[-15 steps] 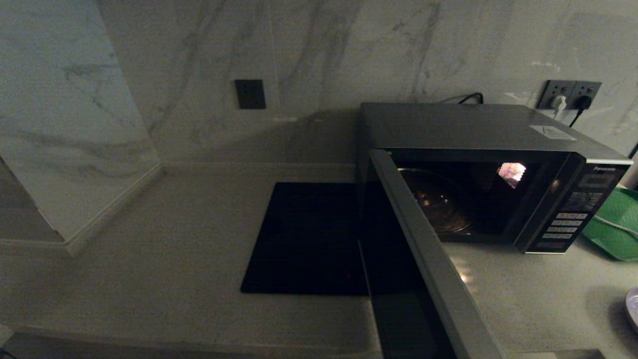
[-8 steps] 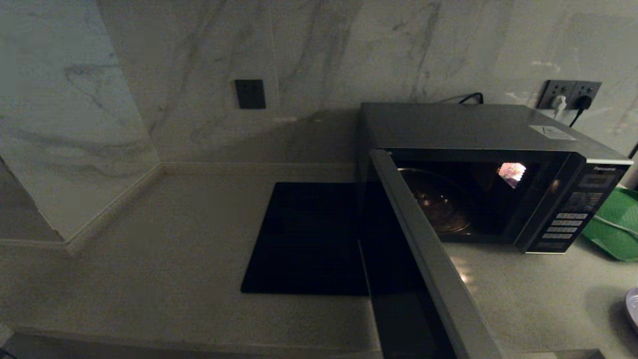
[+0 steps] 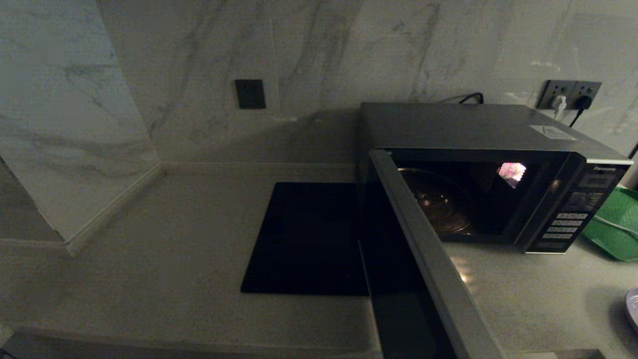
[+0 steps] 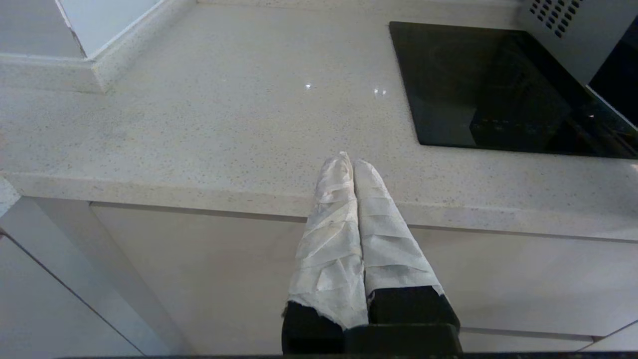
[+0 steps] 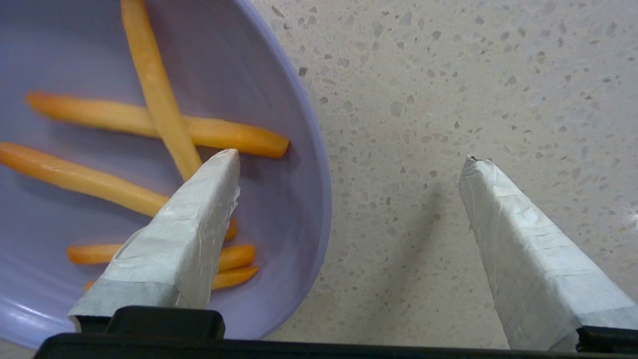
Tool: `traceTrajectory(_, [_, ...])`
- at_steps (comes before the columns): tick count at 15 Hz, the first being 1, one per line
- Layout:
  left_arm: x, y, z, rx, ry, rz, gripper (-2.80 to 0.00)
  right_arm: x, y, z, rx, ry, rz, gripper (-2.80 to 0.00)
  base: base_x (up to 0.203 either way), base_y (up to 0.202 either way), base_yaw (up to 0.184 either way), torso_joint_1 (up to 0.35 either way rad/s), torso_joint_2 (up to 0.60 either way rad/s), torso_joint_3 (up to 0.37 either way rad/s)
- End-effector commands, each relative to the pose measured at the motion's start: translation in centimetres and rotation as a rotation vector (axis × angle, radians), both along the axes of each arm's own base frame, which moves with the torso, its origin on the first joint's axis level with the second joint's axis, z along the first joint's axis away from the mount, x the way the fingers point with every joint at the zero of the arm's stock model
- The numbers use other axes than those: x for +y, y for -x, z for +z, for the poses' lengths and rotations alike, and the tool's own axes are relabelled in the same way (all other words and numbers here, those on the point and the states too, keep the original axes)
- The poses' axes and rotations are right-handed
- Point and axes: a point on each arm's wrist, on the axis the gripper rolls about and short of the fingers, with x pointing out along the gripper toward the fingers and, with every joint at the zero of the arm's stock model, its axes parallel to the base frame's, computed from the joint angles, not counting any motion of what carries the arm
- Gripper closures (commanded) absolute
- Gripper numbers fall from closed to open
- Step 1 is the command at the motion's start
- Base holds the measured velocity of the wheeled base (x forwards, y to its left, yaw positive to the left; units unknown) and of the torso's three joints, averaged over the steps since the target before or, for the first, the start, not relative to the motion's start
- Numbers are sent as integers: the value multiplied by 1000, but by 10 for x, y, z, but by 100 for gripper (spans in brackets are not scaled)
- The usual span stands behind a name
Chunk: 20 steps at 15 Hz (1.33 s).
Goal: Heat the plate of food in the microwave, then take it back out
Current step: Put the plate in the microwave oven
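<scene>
The microwave (image 3: 473, 127) stands at the back right of the counter with its door (image 3: 428, 259) swung wide open toward me; its glass turntable (image 3: 438, 204) is bare. The plate of food (image 5: 234, 65), lilac with orange-yellow sticks (image 5: 99, 117), lies on the counter to the microwave's right; only its edge (image 3: 633, 306) shows in the head view. My right gripper (image 5: 350, 157) hovers open over the plate's rim, one finger above the food and the other above bare counter. My left gripper (image 4: 351, 159) is shut and empty near the counter's front edge.
A flat black square slab (image 3: 304, 239) lies set in the counter left of the microwave, also in the left wrist view (image 4: 478, 85). A green tray (image 3: 615, 224) sits right of the microwave. Plugged wall sockets (image 3: 568, 94) are behind it. A wall corner juts out at the left.
</scene>
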Motion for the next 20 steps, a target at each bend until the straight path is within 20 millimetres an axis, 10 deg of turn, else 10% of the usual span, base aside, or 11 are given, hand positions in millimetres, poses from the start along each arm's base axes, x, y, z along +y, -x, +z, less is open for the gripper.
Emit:
traceTrajectory(1, [0, 0, 0, 0, 1, 3, 0, 0, 0, -3, 4, -8, -4, -280, 0, 0, 0, 0, 0, 0])
traceTrajectory(7, [0, 0, 0, 0, 1, 2, 0, -2, -1, -3, 1, -7, -4, -280, 0, 0, 0, 0, 0, 0])
traceTrajectory(8, [0, 0, 0, 0, 1, 1, 0, -2, -1, -3, 2, -8, -4, 0, 0, 0, 0, 0, 0, 0])
traceTrajectory(20, [0, 0, 0, 0, 1, 1, 0, -2, -1, -2, -5, -7, -3, 0, 0, 0, 0, 0, 0, 0])
